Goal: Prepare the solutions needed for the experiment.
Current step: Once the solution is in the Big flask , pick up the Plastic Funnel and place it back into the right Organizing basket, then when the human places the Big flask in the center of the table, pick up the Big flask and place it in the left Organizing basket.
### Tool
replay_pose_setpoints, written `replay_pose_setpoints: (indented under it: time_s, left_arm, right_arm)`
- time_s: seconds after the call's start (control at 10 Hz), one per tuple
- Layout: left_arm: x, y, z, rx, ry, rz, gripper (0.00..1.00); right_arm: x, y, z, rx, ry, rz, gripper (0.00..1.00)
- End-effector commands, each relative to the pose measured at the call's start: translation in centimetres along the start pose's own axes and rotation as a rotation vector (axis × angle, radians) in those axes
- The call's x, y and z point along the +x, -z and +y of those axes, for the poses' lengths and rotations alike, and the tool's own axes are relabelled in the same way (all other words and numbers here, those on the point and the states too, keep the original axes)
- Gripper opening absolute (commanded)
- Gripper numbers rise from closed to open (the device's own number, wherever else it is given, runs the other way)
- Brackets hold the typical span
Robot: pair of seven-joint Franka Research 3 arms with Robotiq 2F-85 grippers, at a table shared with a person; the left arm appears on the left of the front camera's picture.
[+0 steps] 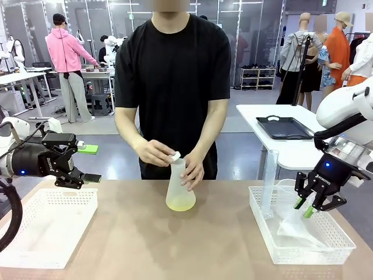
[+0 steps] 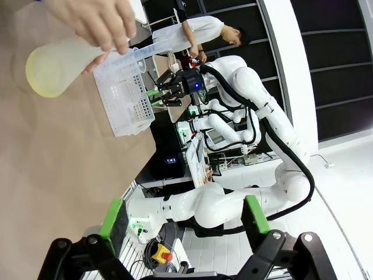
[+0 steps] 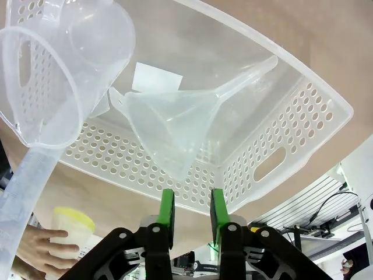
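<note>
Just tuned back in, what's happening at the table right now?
The person at the far side steadies the conical flask with one hand and holds the small white cap at its mouth with the other hand. A little pale yellow-green solution sits in the bottom. The left gripper hangs open over the left basket. The right gripper, jaws narrow with nothing between them, hovers above the funnel lying in the right basket.

floor [image 1: 116,160]: grey | white table [image 1: 288,153] right, black tray [image 1: 284,127] on it | glass partitions [image 1: 233,23] behind
</note>
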State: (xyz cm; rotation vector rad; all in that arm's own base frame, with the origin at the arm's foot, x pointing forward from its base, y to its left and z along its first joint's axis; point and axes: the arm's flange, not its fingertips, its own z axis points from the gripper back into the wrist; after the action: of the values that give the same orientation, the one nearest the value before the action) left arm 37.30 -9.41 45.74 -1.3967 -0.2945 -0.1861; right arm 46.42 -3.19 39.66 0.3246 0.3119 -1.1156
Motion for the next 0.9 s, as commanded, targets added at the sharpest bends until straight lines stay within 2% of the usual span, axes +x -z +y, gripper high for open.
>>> replay_pose_setpoints:
  time_s: [0.0, 0.8]
  left_arm:
    - [0.06, 0.04, -0.11, -0.017, 0.001, 0.0, 1.0]
    - [0.06, 0.04, -0.11, -0.017, 0.001, 0.0, 1.0]
  right_arm:
    - [0.0, -0.05, 0.03, 0.0, -0.003, -0.003, 0.34]
    - [0.0, -0.05, 0.03, 0.0, -0.003, -0.003, 0.34]
